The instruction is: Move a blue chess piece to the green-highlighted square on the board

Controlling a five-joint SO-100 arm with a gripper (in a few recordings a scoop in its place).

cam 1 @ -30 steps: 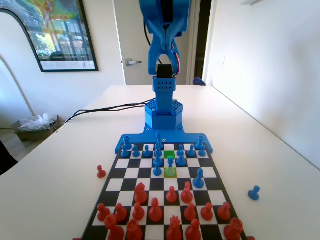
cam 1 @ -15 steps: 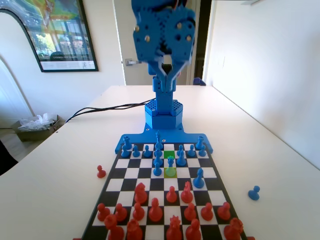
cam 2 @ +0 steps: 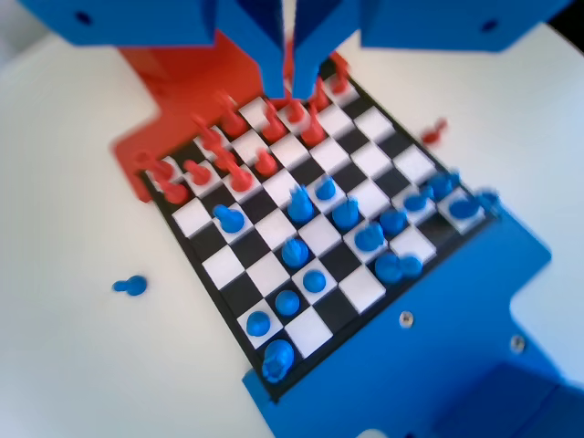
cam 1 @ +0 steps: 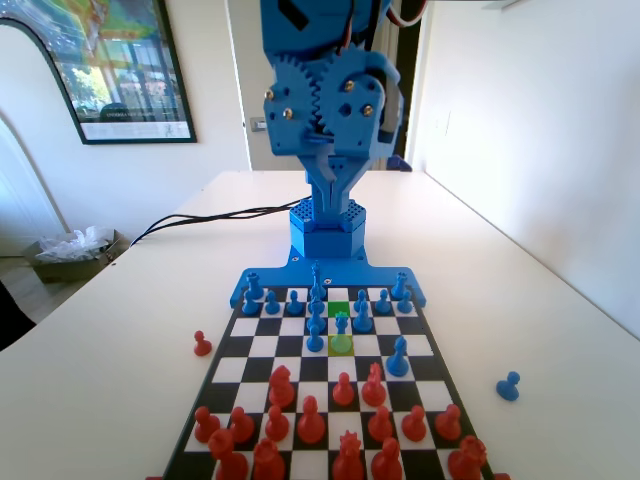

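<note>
In the fixed view my gripper (cam 1: 335,188) hangs high above the board's far end, jaws close together with nothing between them. In the wrist view the gripper (cam 2: 288,64) points down with the red side behind it, blurred. The green-highlighted square (cam 1: 339,309) lies in the second row from the blue arm. A blue chess piece, a crowned queen (cam 1: 341,322), stands just in front of it, on a duller yellow-green square (cam 1: 341,344). The board (cam 1: 246,345) carries blue pieces far and red pieces near.
A loose blue pawn (cam 1: 508,385) (cam 2: 130,286) lies off the board on the table, right in the fixed view. A red pawn (cam 1: 202,344) (cam 2: 435,130) stands off the left edge. Black cables (cam 1: 200,218) run across the table at the far left.
The arm has swung its gripper forward and down toward the board, so it looms larger. No piece on the board has moved.
</note>
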